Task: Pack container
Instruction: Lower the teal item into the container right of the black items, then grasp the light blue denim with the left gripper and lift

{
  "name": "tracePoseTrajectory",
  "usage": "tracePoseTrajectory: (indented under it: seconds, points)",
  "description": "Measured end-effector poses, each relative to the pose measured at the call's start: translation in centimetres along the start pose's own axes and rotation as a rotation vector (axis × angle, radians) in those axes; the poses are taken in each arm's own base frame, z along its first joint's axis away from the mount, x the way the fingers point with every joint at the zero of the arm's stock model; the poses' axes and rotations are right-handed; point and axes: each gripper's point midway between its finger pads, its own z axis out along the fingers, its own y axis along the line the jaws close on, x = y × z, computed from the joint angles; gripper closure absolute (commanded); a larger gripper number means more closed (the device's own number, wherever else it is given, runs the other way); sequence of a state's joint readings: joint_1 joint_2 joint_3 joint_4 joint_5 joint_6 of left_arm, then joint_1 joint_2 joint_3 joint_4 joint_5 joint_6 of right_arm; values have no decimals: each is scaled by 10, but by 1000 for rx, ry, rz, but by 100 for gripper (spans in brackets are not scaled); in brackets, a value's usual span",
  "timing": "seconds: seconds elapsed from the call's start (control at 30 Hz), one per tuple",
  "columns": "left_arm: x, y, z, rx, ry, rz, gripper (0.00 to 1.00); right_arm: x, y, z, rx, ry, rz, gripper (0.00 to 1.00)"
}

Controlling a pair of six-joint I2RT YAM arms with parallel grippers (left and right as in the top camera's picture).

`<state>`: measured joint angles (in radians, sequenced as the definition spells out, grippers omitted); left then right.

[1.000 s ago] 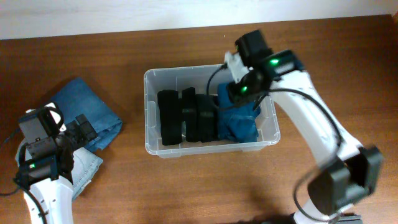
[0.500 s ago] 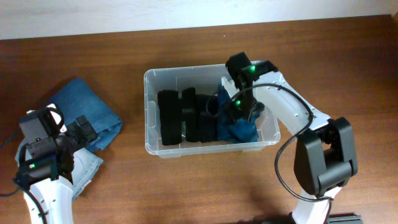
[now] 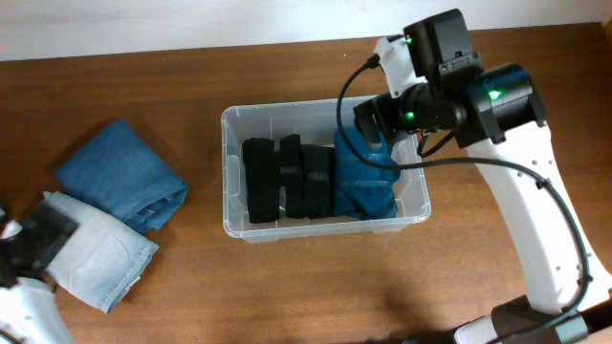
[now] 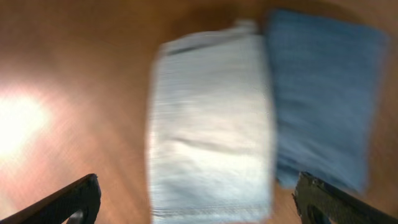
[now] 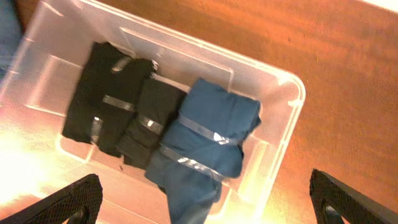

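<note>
Packing looks partly done: the container (image 3: pixel 229 182), mid-tabletop (image 3: pixel 306 287), holds black folded garments (image 3: pixel 282 177) and a dark blue one (image 3: pixel 365 182). Blue denim (image 3: pixel 120 177) and a pale garment (image 3: pixel 105 258) lie outside, unpacked. Both the left end effector (image 4: pixel 202 202) and the right end effector (image 5: pixel 211 202) gape wide, empty.

In the container (image 3: pixel 228 182) sit folded clothes (image 3: pixel 287 179); left of it lie jeans (image 3: pixel 120 177).

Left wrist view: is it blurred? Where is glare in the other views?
Left wrist view: yes, blurred; the pale folded cloth and blue denim have smeared edges, with glare on the table at left. Right wrist view: the container is sharper, glare near its lower left. Overhead: mostly sharp, evenly lit.
</note>
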<state>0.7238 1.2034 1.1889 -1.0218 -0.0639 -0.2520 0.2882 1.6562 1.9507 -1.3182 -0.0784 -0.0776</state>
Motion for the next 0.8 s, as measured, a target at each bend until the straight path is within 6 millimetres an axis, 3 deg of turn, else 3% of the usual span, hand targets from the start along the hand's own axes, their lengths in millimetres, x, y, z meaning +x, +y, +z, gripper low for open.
tracePoseTrajectory:
  seconds: [0.13,0.33,0.43,0.53,0.8]
  points:
    - [13,41,36,-97,123,-153,0,13,-14,20,10,76,35,2]
    - [53,69,93,-177,328,-246,1,14,-21,23,18,84,51,1]
    - [76,72,116,-200,440,-248,1,14,-21,23,18,84,51,1]
    - [86,73,134,-211,495,-248,1,14,-21,23,18,84,51,1]
    - [82,47,179,-13,496,-209,1,14,-21,23,18,84,51,1]
